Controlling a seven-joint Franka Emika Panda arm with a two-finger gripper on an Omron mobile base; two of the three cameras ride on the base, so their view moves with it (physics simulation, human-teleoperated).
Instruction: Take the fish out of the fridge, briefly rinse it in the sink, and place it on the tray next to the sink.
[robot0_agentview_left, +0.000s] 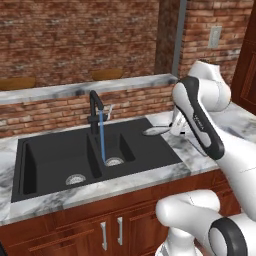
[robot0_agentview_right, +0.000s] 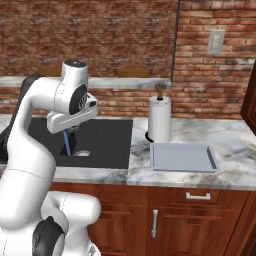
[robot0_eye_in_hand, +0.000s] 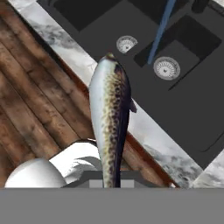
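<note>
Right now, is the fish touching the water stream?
Apart. In the hand view the fish hangs over the counter edge, with bare black sink between it and the blue water stream.

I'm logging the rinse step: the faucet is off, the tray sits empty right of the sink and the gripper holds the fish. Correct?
Not quite: the faucet is running. The left base view shows a blue stream falling into the sink. The tray does sit empty to the right, and the fish is in the gripper.

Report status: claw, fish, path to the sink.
Claw shut on fish, held over the counter edge. Water stream running into the sink. Tray beside it bare. Nothing seen blocking.
</note>
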